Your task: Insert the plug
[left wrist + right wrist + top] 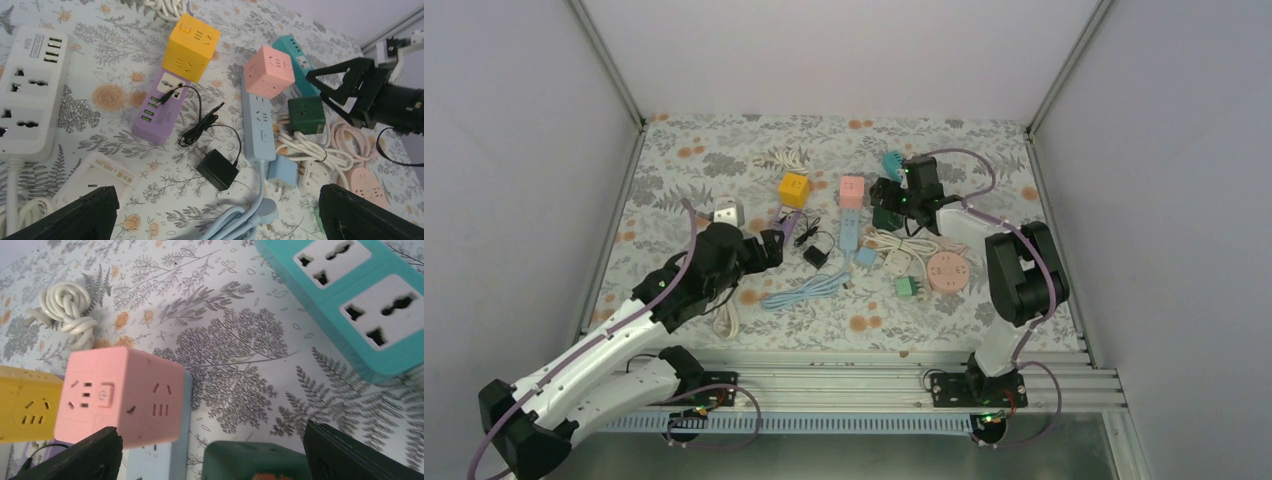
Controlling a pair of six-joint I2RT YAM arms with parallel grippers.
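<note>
Right end effector [210, 430] above green plug [242, 461]

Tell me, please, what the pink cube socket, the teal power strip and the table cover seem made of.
Pink cube socket: probably moulded plastic, matte; even colour, rounded edges, no glare.
Teal power strip: probably plastic too; smooth teal body, white inset socket faces.
Table cover: printed cloth or vinyl, matte; flat leaf-and-flower pattern. Which one, I cannot tell.

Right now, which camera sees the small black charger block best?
The left wrist view: the small black charger block lies close and whole. The top view shows it tiny; the right wrist view misses it.
</note>
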